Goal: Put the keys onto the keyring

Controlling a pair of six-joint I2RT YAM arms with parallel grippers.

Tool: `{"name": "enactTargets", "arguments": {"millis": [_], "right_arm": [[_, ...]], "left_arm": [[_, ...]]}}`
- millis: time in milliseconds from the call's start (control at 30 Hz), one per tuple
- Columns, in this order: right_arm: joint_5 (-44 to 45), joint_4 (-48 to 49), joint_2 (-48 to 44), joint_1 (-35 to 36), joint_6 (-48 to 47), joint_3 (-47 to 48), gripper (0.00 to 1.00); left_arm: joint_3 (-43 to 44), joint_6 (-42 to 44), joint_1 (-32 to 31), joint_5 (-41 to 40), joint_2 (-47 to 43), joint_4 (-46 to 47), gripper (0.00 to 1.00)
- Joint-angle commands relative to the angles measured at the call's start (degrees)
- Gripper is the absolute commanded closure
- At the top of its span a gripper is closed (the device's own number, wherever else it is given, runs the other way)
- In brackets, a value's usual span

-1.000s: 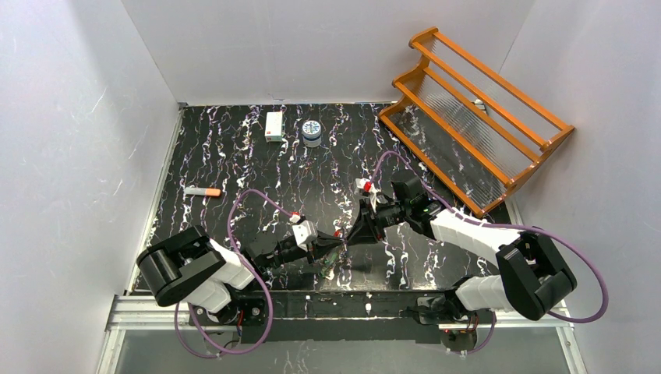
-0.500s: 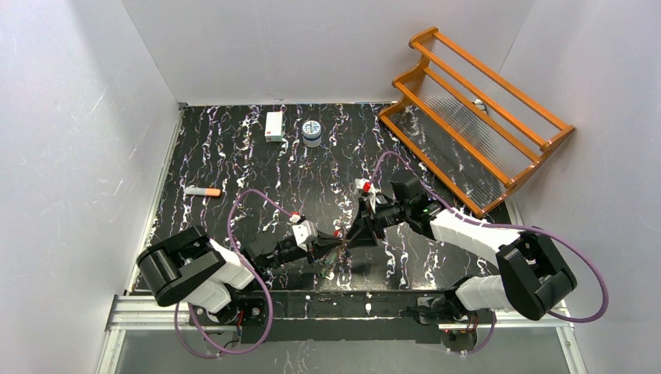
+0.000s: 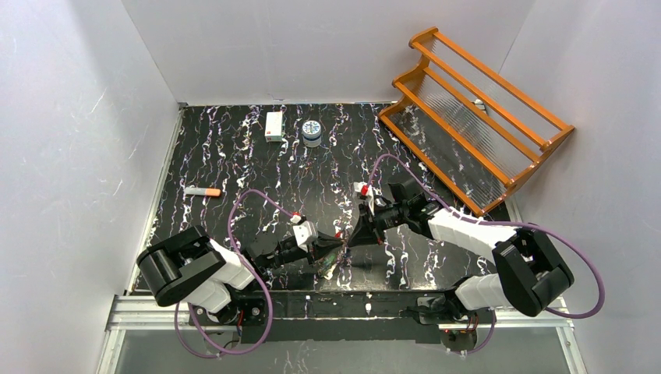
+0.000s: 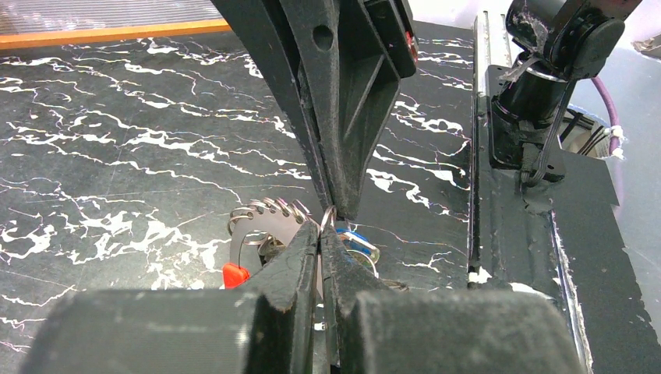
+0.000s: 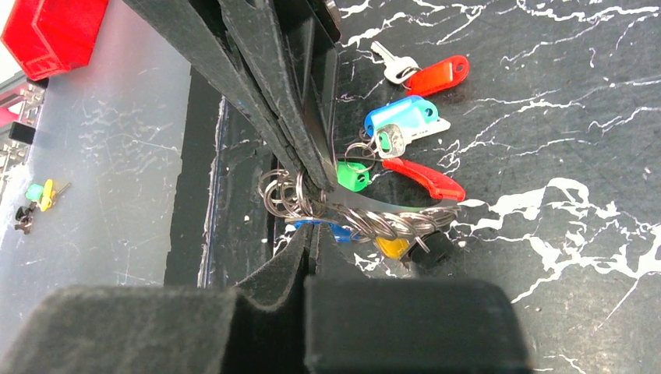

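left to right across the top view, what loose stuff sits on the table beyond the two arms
orange-tipped tube → white box → small round jar → orange wooden rack

Table (image 3: 234, 167): black top with white marbled veining.
Rack (image 3: 477, 117): orange frame, ribbed clear panels, set at an angle at the far right corner.
Box (image 3: 273, 125): small, white, near the far edge.
Round tin (image 3: 312, 132): pale lid, just beside the box.
Marker (image 3: 203, 191): orange-tipped, lying near the left edge.
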Motion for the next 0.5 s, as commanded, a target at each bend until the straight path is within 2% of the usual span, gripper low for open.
{"name": "enactTargets", "arguments": {"millis": [0, 467], "right_arm": [[1.49, -3.22, -0.03, 0.25, -2.7, 1.32, 0.99], [0.56, 0.35, 1.62, 0.74, -0.73, 1.32, 0.99]], "left_arm": [[0.31, 0.79, -0.2, -0.99, -1.53, 11.74, 1.0], [0.68, 0.54, -0.21, -0.52, -1.88, 11.79, 1.0]]}}
